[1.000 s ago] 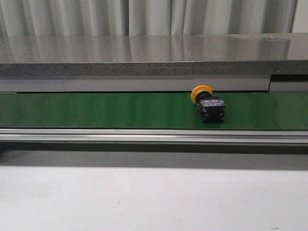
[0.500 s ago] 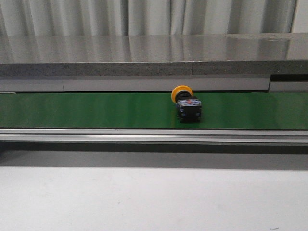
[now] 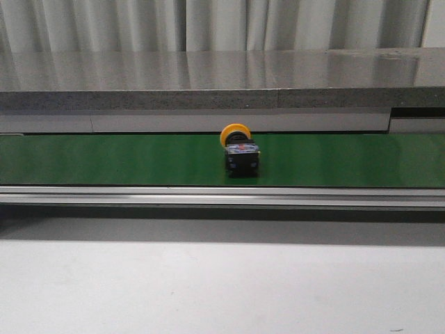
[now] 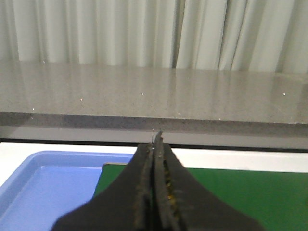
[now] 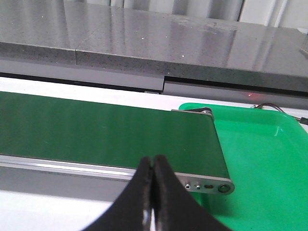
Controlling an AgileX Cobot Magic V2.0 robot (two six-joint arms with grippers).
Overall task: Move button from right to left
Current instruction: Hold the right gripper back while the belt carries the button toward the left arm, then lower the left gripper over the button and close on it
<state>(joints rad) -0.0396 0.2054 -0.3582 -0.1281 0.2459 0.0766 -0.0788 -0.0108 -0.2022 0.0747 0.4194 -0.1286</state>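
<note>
The button (image 3: 239, 151), an orange-yellow round cap on a black boxy body with a small bluish label, lies on the green conveyor belt (image 3: 125, 160) near its middle in the front view. Neither gripper shows in the front view. My left gripper (image 4: 154, 144) is shut and empty, above the left end of the belt (image 4: 240, 192) beside a blue tray (image 4: 48, 187). My right gripper (image 5: 153, 166) is shut and empty, in front of the belt's right end (image 5: 96, 134). The button does not show in either wrist view.
A grey stone ledge (image 3: 208, 80) runs behind the belt, with curtains beyond. A metal rail (image 3: 208, 196) edges the belt's front. A green tray (image 5: 260, 159) sits at the belt's right end. White tabletop (image 3: 208, 292) lies in front.
The button has travelled left along the belt, from right of centre to about the middle. Neither gripper appears in the front view at any time.
</note>
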